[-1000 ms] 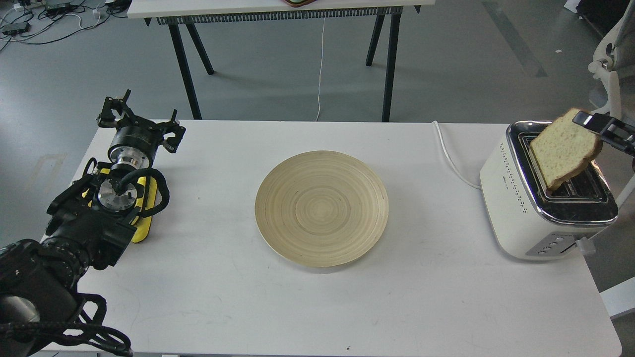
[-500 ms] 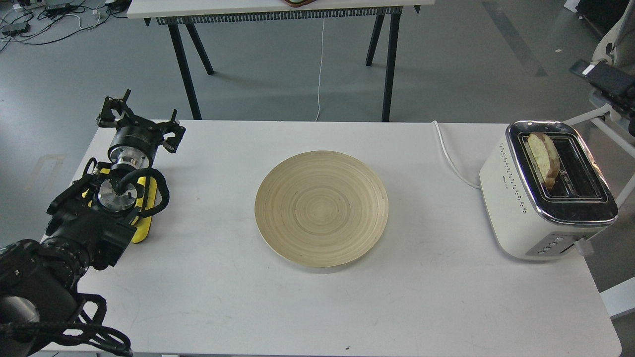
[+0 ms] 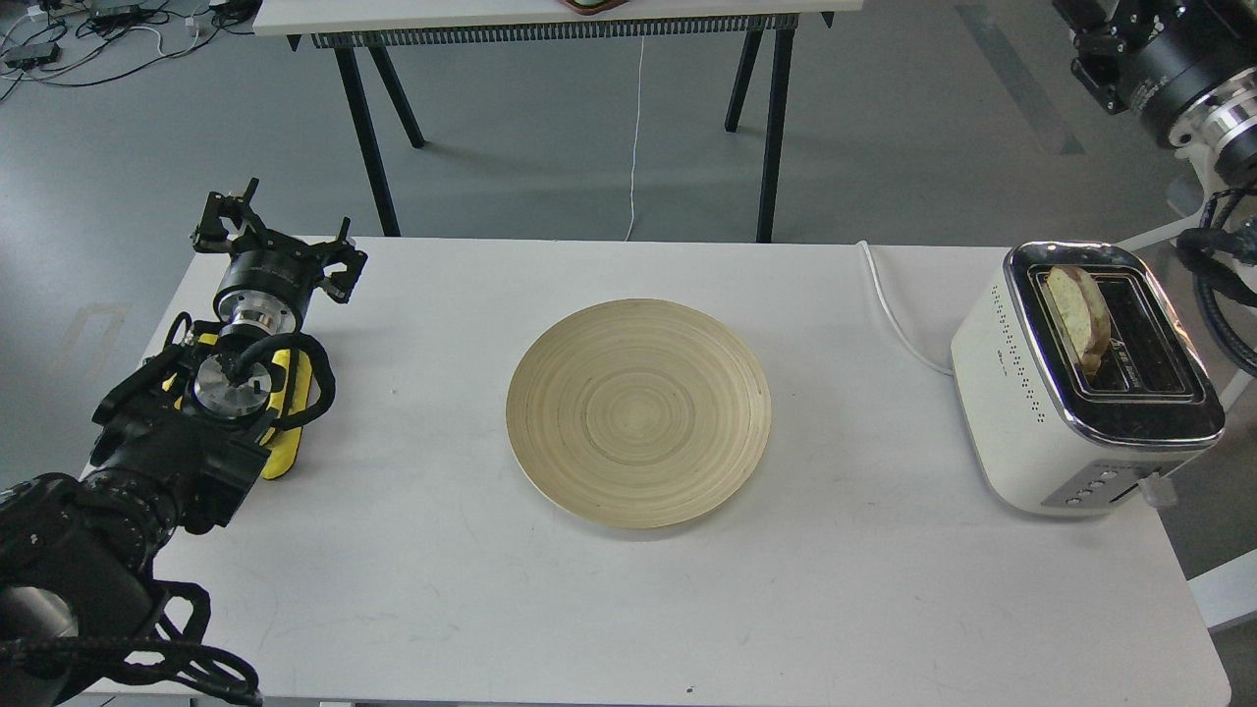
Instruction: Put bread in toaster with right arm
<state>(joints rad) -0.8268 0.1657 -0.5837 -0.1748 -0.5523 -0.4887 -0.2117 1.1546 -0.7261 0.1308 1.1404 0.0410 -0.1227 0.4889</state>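
The bread [image 3: 1076, 316] stands on edge in the left slot of the cream-white toaster [image 3: 1021, 412], with its rounded crust top sticking out above the chrome top. The toaster sits at the table's right end. My right gripper [image 3: 1092, 34] is high above and behind the toaster at the top right corner. It is apart from the bread and mostly cut off by the frame edge, so its fingers cannot be told apart. My left gripper [image 3: 277, 236] rests at the table's far left, open and empty.
A round bamboo plate [image 3: 638, 412] lies bare in the middle of the white table [image 3: 864, 589]. The toaster's white cord [image 3: 889, 304] runs off the back edge. A second table [image 3: 550, 15] stands behind. A white chair part [image 3: 1174, 231] is at the right.
The right gripper let go of the bread, which dropped from a tilt above the toaster into the left slot. The gripper then rose up and back to the top right corner.
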